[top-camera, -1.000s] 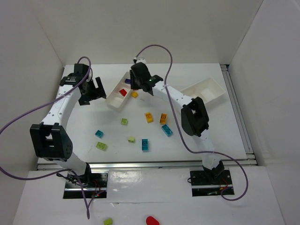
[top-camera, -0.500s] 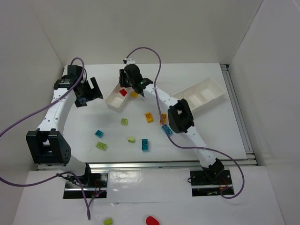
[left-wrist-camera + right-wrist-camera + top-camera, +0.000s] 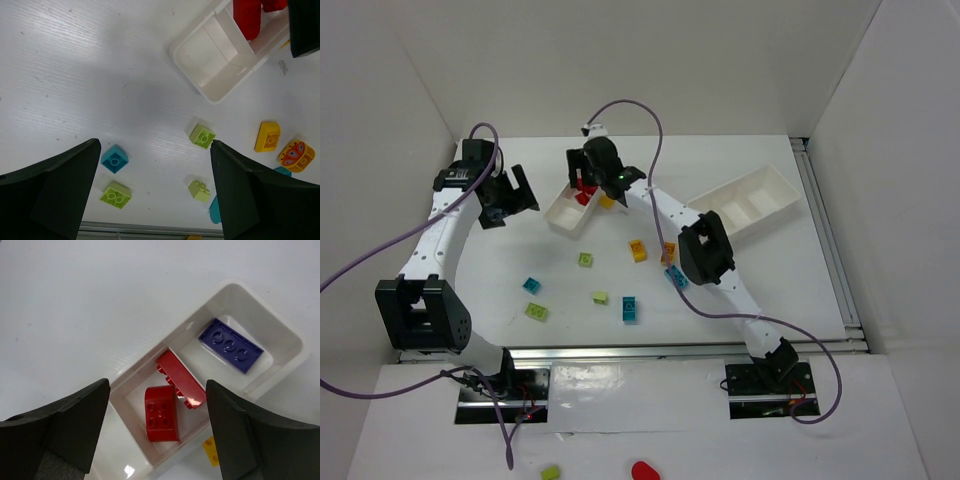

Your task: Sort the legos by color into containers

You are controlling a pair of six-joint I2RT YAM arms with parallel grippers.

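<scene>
Spread wide and empty, the black-fingered right gripper point(image 3: 156, 383) should lift straight clear of the white translucent divided tray point(image 3: 131, 399), sparing its red studded bricks point(image 3: 161, 415)

Far across the table point(image 3: 790, 270), two trays lying well apart: left tray point(image 3: 558, 215) and right tray point(image 3: 752, 198). In the left tray's middle compartment, a short brick point(image 3: 161, 415) beside a long brick point(image 3: 181, 381); in its far compartment, a flat brick point(image 3: 231, 345). Just outside its right wall, a lone brick point(image 3: 607, 201). Nearer than both trays, loose bricks point(image 3: 600, 297) scattered on the table.
</scene>
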